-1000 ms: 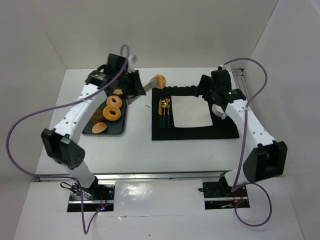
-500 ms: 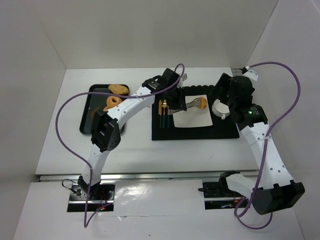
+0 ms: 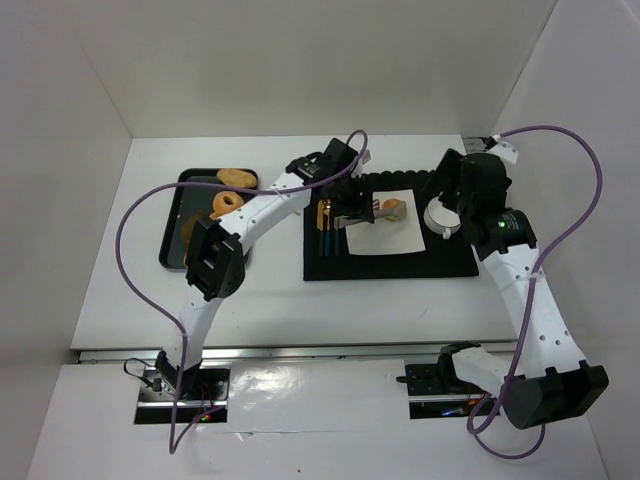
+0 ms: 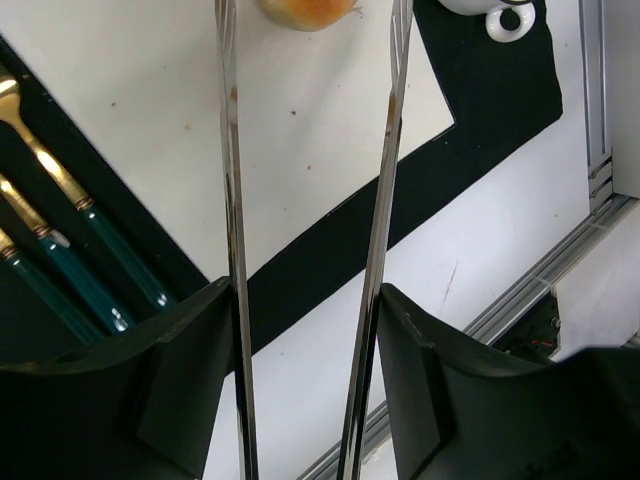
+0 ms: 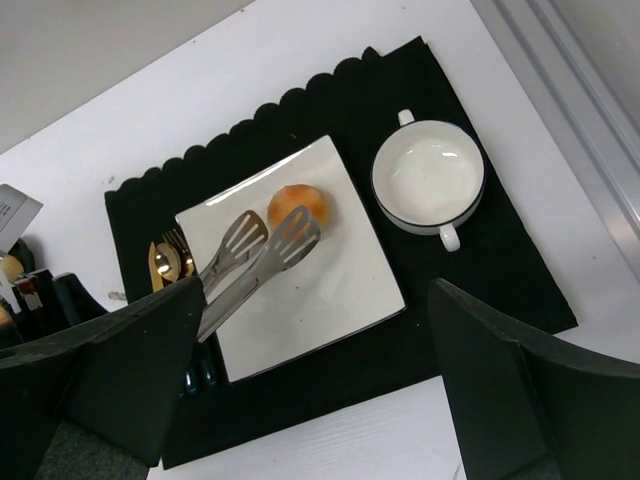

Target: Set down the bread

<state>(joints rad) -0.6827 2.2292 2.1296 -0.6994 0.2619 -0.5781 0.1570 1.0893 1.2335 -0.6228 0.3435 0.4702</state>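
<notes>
I saw the bread (image 5: 297, 205) lying on the white plate (image 5: 350, 250) near its far edge, just beside the spread tips of the tongs (image 5: 250, 255). The left tool (image 4: 305, 300) gripped the tongs, its jaws part-way open. The right tool (image 5: 318, 290) hung above, wide open and empty.

Shiny metal tongs (image 5: 285, 245), glossy plate (image 5: 335, 295), matt placemat (image 5: 500, 275).

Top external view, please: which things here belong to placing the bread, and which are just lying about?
Job: bread roll, white plate, tongs, left gripper.
Lying about: handled bowl, gold cutlery, pastry tray, black placemat.
</notes>
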